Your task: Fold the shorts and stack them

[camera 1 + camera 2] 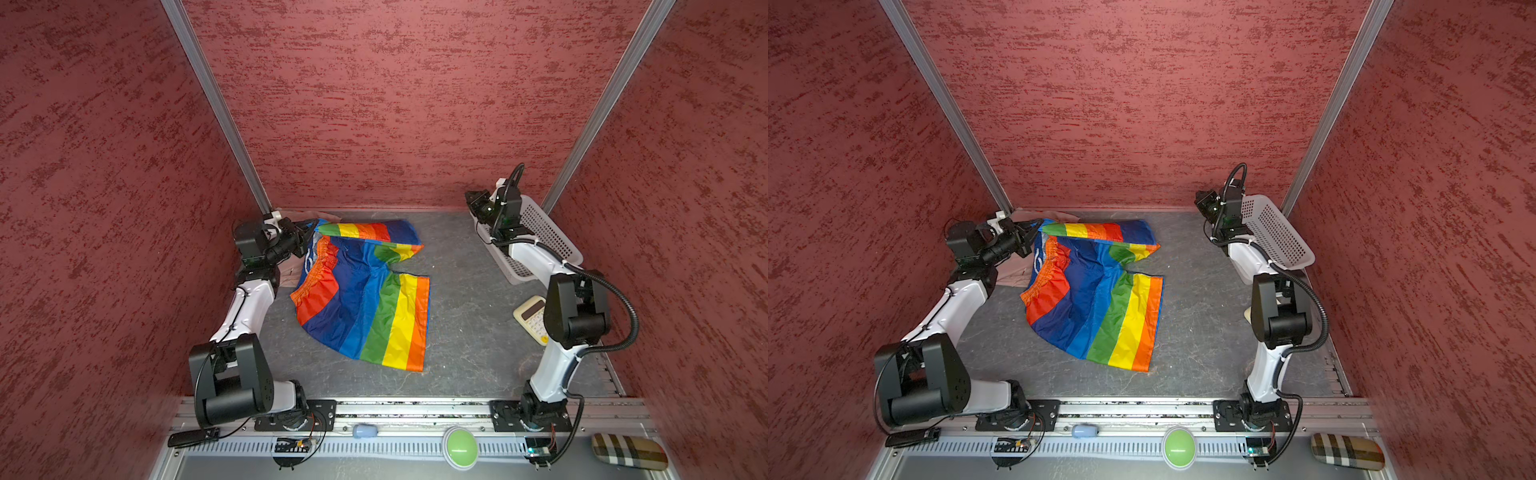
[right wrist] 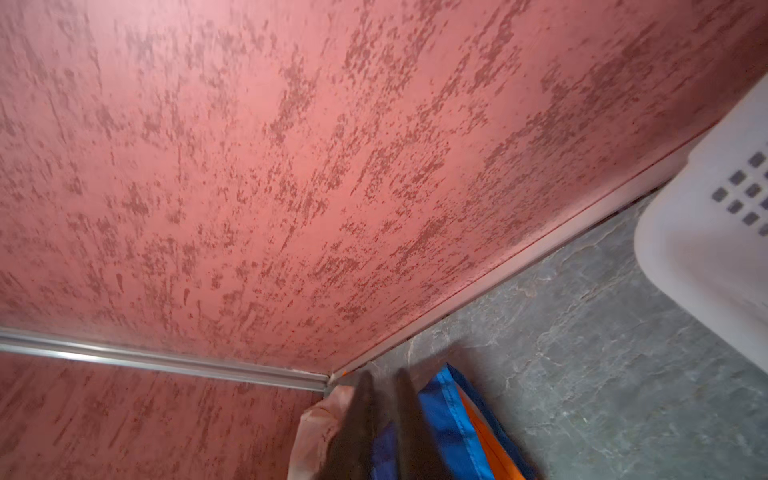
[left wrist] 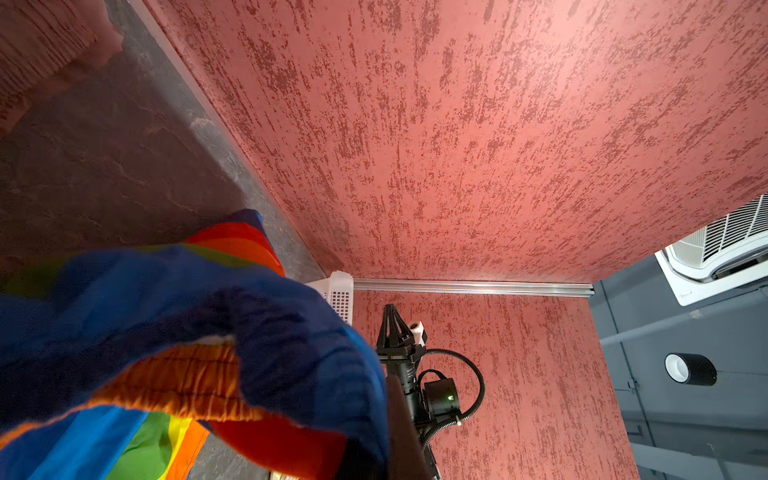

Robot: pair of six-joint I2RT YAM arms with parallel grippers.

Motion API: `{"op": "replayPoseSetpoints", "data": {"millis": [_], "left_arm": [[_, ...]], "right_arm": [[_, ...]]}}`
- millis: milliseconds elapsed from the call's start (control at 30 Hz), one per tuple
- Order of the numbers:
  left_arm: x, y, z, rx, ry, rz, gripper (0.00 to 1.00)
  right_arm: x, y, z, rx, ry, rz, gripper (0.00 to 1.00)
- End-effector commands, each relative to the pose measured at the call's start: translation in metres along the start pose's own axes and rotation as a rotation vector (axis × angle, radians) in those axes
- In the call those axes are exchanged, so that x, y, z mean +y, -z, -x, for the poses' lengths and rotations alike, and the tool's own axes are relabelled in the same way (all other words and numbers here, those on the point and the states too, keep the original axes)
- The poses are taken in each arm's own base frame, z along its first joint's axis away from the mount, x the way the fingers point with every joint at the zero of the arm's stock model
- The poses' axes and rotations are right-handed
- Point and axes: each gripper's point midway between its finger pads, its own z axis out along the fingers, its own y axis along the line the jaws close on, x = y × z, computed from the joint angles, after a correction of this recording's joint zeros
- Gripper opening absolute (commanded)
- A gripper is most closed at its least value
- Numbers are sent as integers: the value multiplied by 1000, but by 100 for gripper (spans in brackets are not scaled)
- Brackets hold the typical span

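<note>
Right of centre in a top view, white perforated basket [image 1: 544,232] by the red wall [image 1: 415,104]; just below, cream calculator [image 1: 530,318]. Along the bottom edge: pale blue lump [image 1: 365,431], green dome [image 1: 460,448], plaid case [image 1: 629,451].

1. Both top views: bright, even light; soft shadows only, beneath the shorts [image 1: 365,299] on the table [image 1: 465,332].
2. Wide-angle bend: posts [image 1: 216,108] splay outward toward the edges.
3. Left wrist view: shorts [image 3: 166,332] near the lens, soft, out of focus; walls [image 3: 457,145] sharp.
4. Right wrist view: smeared throughout; right gripper [image 2: 383,371] and basket [image 2: 706,257] blurred.
5. Top views' bottom corners: detail soft, slightly darker.
</note>
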Motion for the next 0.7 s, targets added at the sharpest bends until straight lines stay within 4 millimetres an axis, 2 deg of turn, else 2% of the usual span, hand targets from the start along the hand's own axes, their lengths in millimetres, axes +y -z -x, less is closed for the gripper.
{"op": "replayPoseSetpoints", "data": {"millis": [0, 100, 200, 300, 367, 433, 533, 667], "left_arm": [[-10, 4, -4, -1, -40, -18, 0], [-6, 4, -5, -5, -35, -11, 0], [-4, 4, -5, -3, -33, -10, 0], [-4, 4, -6, -5, -36, -10, 0], [-5, 4, -7, -4, -35, -9, 0], [-5, 3, -8, -1, -33, -9, 0], [-7, 4, -9, 0, -38, -9, 0], [-10, 5, -9, 2, -42, -14, 0]], "right_arm": [[3, -1, -40, 100, 12, 21, 37], [6, 7, -80, 163, -1, 17, 55], [0, 15, -133, 239, -98, 36, 64], [7, 15, -193, 342, -190, 104, 72], [13, 13, -222, 379, -256, 155, 79], [20, 12, -242, 391, -338, 223, 88], [21, 6, -256, 393, -439, 276, 96], [23, -6, -267, 378, -515, 296, 98]]}}
